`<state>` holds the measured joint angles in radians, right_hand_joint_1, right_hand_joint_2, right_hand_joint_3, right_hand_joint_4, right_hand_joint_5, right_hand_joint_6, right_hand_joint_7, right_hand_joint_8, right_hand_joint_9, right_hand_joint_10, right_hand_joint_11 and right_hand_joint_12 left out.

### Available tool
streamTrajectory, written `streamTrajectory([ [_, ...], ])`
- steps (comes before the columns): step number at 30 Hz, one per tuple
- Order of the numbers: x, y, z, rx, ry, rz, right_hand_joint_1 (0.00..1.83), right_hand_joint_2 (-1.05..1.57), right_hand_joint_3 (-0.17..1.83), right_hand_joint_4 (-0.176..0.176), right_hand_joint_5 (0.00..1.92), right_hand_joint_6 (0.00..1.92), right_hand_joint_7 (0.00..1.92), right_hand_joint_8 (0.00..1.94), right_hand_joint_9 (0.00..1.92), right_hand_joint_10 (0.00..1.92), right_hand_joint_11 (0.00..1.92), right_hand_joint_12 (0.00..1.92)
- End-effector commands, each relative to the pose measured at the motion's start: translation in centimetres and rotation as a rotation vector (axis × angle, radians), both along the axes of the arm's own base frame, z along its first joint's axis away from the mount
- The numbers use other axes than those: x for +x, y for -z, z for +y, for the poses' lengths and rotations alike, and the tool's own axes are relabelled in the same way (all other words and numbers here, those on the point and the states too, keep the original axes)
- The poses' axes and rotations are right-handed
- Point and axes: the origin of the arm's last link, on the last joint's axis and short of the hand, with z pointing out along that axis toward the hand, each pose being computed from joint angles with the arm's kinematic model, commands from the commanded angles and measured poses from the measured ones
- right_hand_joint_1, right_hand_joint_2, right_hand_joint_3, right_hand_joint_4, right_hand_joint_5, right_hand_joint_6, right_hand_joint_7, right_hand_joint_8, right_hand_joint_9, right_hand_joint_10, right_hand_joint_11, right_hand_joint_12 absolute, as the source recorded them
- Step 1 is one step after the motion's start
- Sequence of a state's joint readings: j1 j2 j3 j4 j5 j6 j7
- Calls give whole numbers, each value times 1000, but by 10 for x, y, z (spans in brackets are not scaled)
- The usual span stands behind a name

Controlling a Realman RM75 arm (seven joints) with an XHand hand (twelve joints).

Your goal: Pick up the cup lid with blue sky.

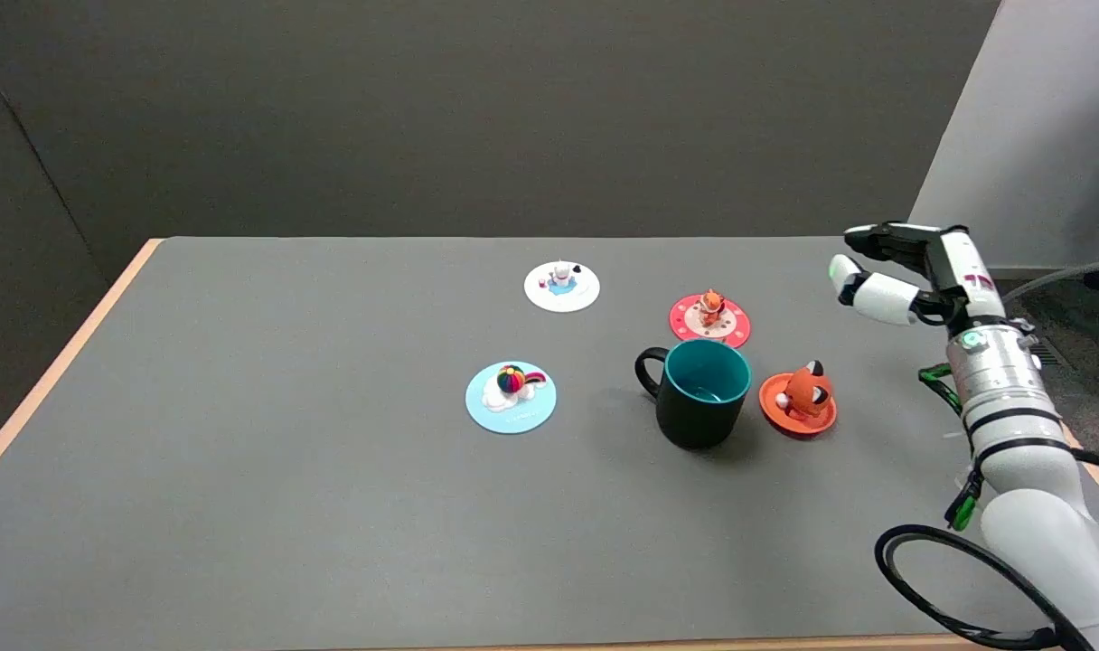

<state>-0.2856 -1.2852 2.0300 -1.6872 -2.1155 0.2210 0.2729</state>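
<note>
Closest to where I stand, the right arm rises from the lower right corner, white segments with black bands and a black cable looping beneath it near the table's wooden front edge. The grey table spreads out from there.

A little further in sits the light blue cup lid, flat on the table left of centre, with a white cloud and a rainbow-striped ball moulded on top (this is the sky one). To its right, well apart from it, stands a dark mug with a teal inside, upright, its handle pointing left toward the lid. Just beside the mug on its right lies an orange lid carrying a fox figure.

Behind the mug, nearly touching its rim from this angle, is a red lid with a small orange animal. Further back and to the left rests a white lid with a tiny white figure on a blue patch.

The right hand hangs in the air at the far right, past the red lid, fingers stretched out leftward and spread apart, holding nothing. It is well away from the light blue cup lid.
</note>
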Motion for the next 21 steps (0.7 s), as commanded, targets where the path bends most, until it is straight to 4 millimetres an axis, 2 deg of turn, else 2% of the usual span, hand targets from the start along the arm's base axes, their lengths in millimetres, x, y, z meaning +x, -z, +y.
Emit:
streamTrajectory([
  [1,37,66,-45,290,-49,54,781,605,861,-116,799,334,783,199,656,197,389,354],
  [6,54,113,-74,495,-53,123,779,603,862,-114,803,337,782,198,656,198,389,354],
  [12,61,169,-98,712,-20,177,775,573,875,-107,810,348,771,191,658,199,388,354],
  [15,63,190,-108,780,-6,197,771,550,880,-99,803,338,765,190,656,200,387,347],
  [18,64,202,-115,816,0,221,765,531,886,-93,795,324,757,188,653,202,385,335],
  [21,55,218,-125,871,41,243,762,518,892,-87,785,310,753,188,650,203,382,321],
])
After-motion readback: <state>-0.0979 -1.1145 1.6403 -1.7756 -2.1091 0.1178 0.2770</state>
